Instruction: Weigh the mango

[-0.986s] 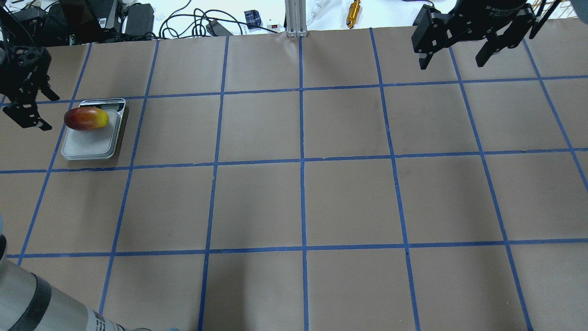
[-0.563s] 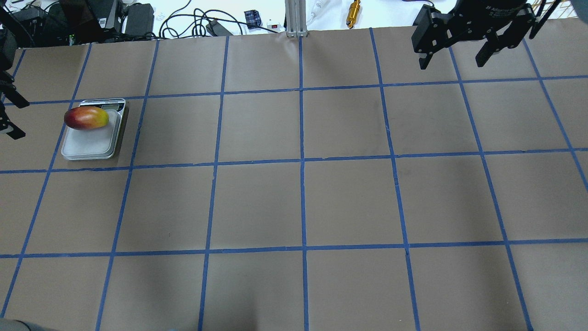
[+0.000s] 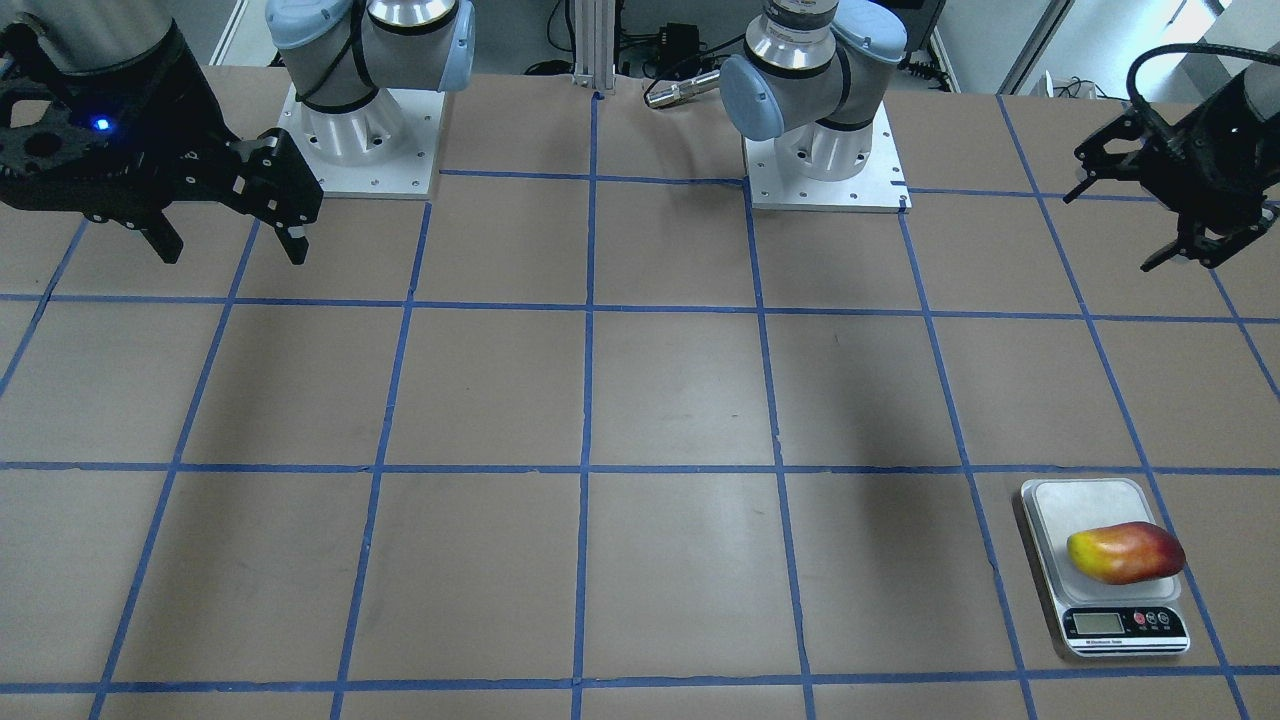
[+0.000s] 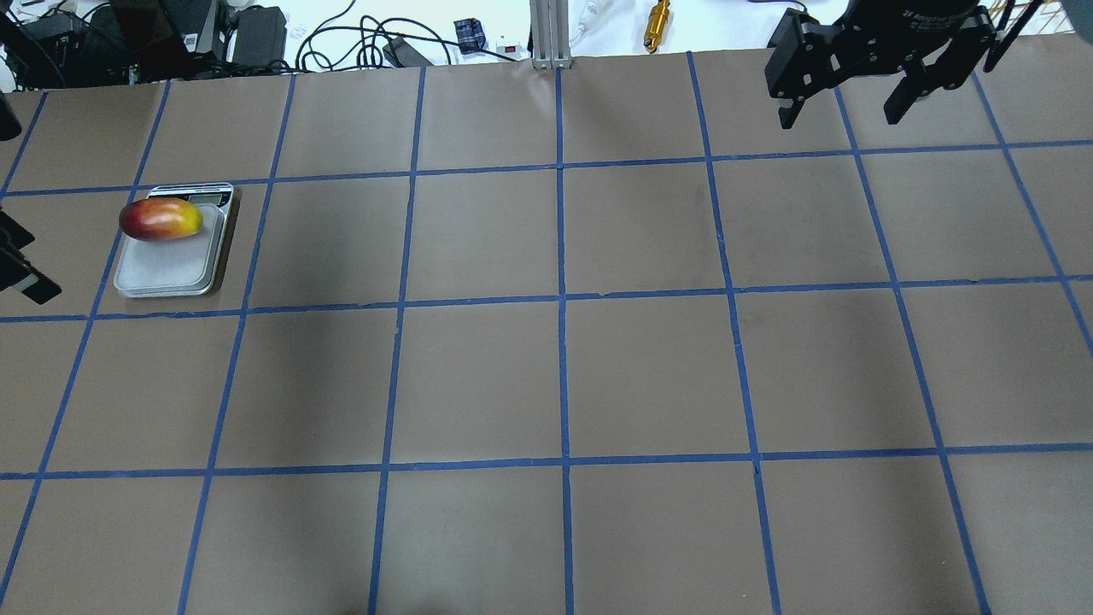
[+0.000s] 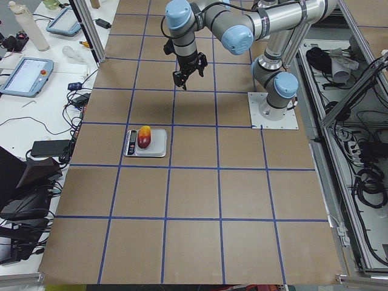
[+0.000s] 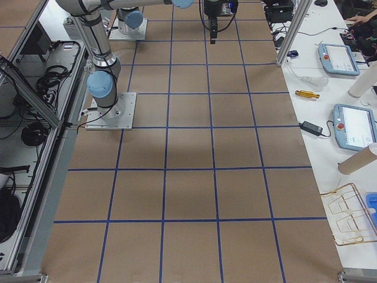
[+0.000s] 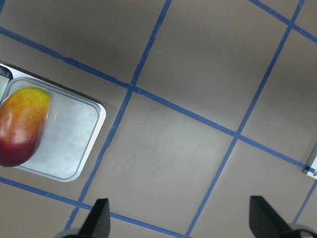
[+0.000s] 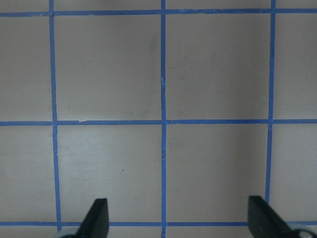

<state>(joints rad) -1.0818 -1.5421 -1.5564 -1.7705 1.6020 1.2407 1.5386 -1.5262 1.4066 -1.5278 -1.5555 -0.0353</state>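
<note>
Red-orange mango (image 3: 1125, 553) resting on plate of digital kitchen scale (image 3: 1085, 500), just beside display (image 3: 1100, 624), at 4 o'clock of front-facing view. Left gripper (image 3: 1108, 233) aloft at 2 o'clock, jaws spread wide, well apart from fruit, gripping nothing. Right gripper (image 3: 235, 255) at 10 o'clock, jaws spread too, empty. Brown paper table (image 3: 680, 400) with blue tape grid.

Cropped almost wholly by the overhead view's left edge: left gripper (image 3: 1110, 232), down to one dark fingertip (image 4: 26, 286). Clipped at the left wrist view's left edge and slightly smeared: mango (image 7: 22, 124), along with the scale (image 7: 69, 144) beneath. Too small to read anywhere: digits on the display (image 3: 1097, 623).
</note>
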